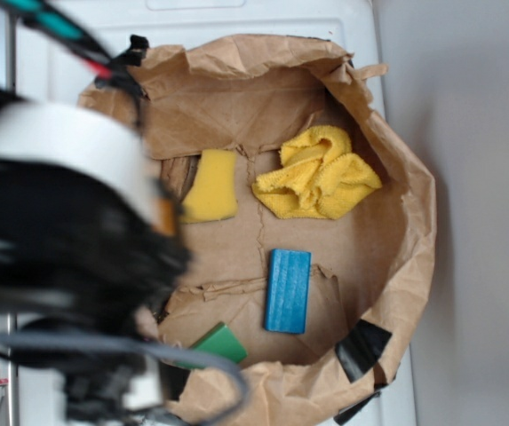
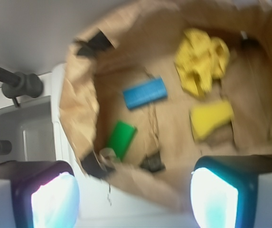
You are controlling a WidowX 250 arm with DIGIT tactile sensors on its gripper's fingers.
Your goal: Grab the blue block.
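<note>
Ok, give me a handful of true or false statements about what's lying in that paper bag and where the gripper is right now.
1. The blue block lies flat on the brown paper. True.
2. The gripper is shut on the blue block. False: its fingers are spread wide, nothing between them, and the block lies apart from it.
3. The yellow cloth covers the blue block. False: the cloth lies apart from it, and the block is fully in view.
4. A green block lies near the bag's edge. True.
5. The yellow sponge rests on the green block. False: they lie well apart.
</note>
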